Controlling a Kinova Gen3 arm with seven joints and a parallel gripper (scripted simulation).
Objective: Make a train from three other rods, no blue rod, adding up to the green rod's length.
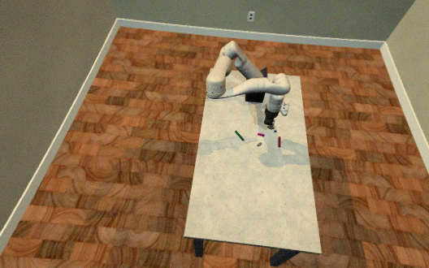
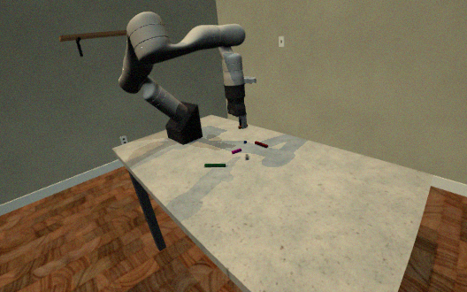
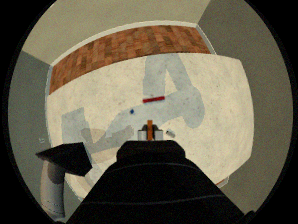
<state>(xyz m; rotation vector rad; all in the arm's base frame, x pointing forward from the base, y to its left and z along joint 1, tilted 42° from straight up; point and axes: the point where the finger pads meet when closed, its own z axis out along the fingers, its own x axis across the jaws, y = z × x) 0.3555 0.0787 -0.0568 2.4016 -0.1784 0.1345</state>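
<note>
Clamping the orange rod (image 3: 150, 128) level between the fingers, above the table (image 3: 220, 136).

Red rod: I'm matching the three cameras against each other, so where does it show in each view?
Top: the red rod lies right of centre on the table, just below the gripper.
Exterior: it lies right of the magenta rod.
Wrist: it lies crosswise above the held orange rod.
Shared landmark: the small blue rod, close by.

Gripper (image 2: 241, 126) down, clamped on orange rod (image 3: 150, 127).
</note>
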